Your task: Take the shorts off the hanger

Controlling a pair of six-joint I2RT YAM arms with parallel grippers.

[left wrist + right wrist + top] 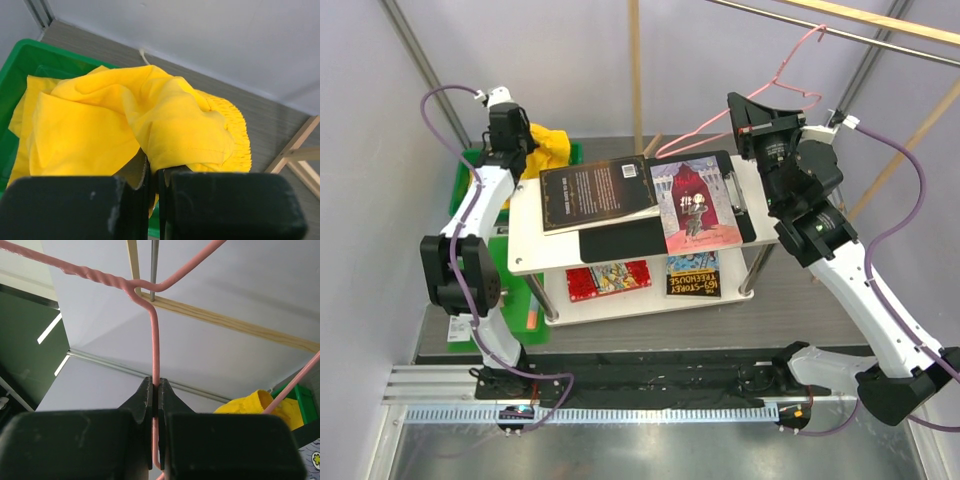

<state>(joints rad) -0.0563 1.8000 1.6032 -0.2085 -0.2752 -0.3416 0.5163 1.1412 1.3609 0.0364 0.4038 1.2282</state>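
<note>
A pair of bright yellow, soft fabric shorts [150, 115] with a gathered, ribbed elastic waistband hangs bunched and creased from the left end effector [154, 170]. Its two black fingers are shut tight on a hemmed fold of the cloth. The shorts sag over the rim of a glossy green plastic bin [30, 55] at the left side of the dark, wood-grained tabletop [800, 300].

Well apart from them, on the right, a thin pink wire hanger [155, 340] is bare of clothing. The right end effector [155, 390] is clamped shut on one straight run of the wire, just below the twisted neck. The hook reaches up beside a slim metal rail [880, 40], though whether it rests on the rail cannot be told.

Between the arms stands a white two-tier shelf unit [535, 255]. A matte black book [595, 195] and an illustrated red-and-blue book [695, 205] lie flat on its top board.
</note>
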